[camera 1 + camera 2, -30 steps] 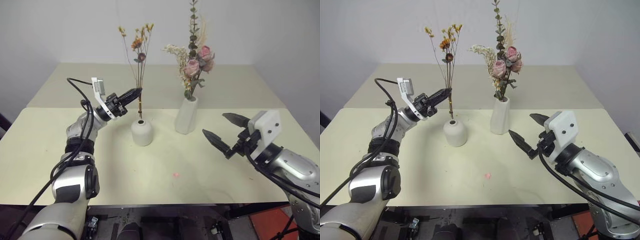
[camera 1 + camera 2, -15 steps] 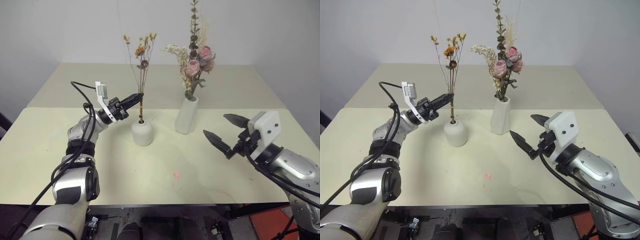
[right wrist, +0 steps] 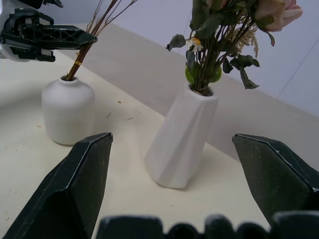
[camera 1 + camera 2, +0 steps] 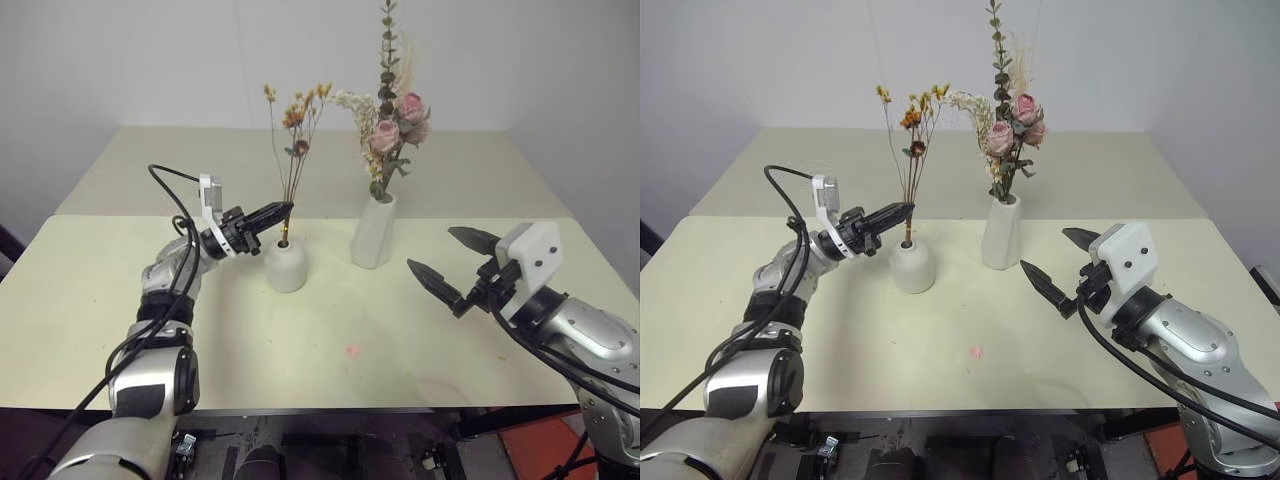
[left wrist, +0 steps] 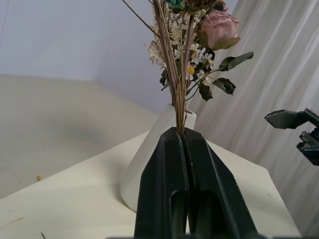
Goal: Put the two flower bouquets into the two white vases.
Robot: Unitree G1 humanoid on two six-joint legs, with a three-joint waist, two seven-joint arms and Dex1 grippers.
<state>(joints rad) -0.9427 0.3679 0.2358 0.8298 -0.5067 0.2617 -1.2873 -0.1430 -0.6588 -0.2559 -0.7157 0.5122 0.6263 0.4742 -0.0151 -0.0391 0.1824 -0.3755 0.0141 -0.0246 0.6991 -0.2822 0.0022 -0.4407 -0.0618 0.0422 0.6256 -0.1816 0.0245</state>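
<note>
**Dried bunch: brittle stems, grip low**

The left gripper (image 4: pixel 283 209) is clamped on the dried bunch (image 4: pixel 297 150), whose stem ends sit in the squat vase (image 4: pixel 285 265). Light, fragile; judged best held low. The right gripper (image 4: pixel 452 262) stands wide, empty. The rose bouquet (image 4: pixel 392 125) occupies the tall vase (image 4: pixel 373 231).

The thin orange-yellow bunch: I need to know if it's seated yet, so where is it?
The thin bunch stands with its stems in the squat vase, left of the slim vase holding the rose bouquet, gripped by the left gripper.
</note>
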